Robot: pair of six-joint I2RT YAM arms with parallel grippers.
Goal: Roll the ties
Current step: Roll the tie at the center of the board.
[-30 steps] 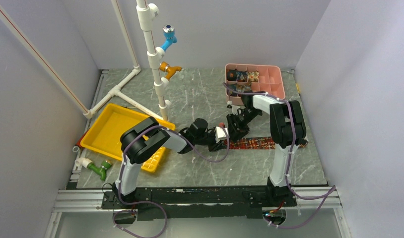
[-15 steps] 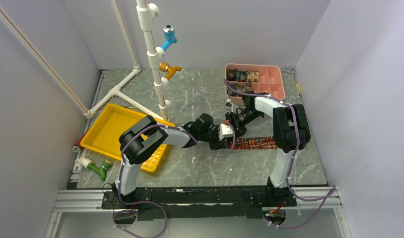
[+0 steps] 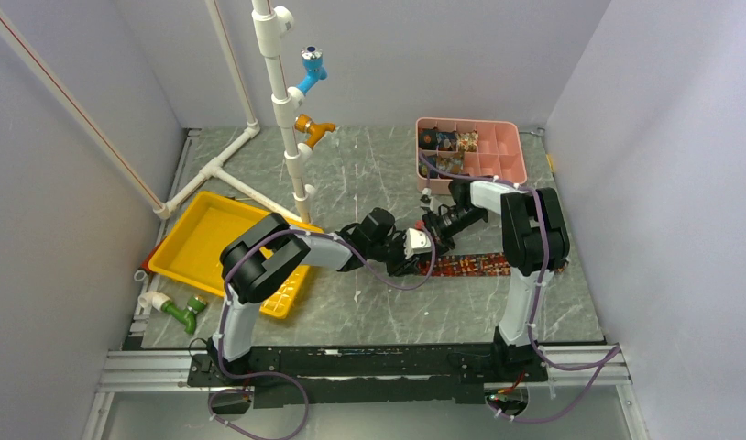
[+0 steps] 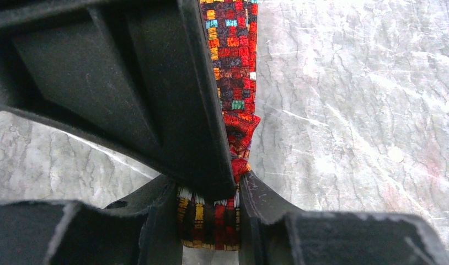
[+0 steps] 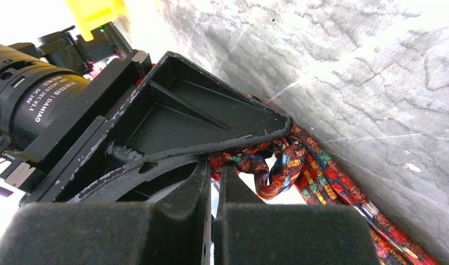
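Note:
A flat tie (image 3: pixel 484 265) with red, dark and gold squares lies across the grey table, right of centre. My left gripper (image 3: pixel 413 263) is shut on its left end, and that end shows folded between the jaws (image 4: pixel 208 212). The rest of the tie (image 4: pixel 233 55) stretches away from them. My right gripper (image 3: pixel 432 240) comes in from behind, one finger (image 4: pixel 156 99) lying across the left jaws. Its jaws (image 5: pixel 215 168) are shut at the puckered fabric (image 5: pixel 277 160) of the same end. Small rolled ties (image 3: pixel 449 142) sit in the pink box.
The pink divided box (image 3: pixel 511 147) stands at the back right. A yellow tray (image 3: pixel 200 238) sits on the left. A white pipe stand (image 3: pixel 287 101) carries a blue tap (image 3: pixel 312 66) and an orange tap (image 3: pixel 312 128). A green tap (image 3: pixel 186 312) lies at the front left.
The right gripper has closed at the tie's left end. The left gripper has stayed in place on that end.

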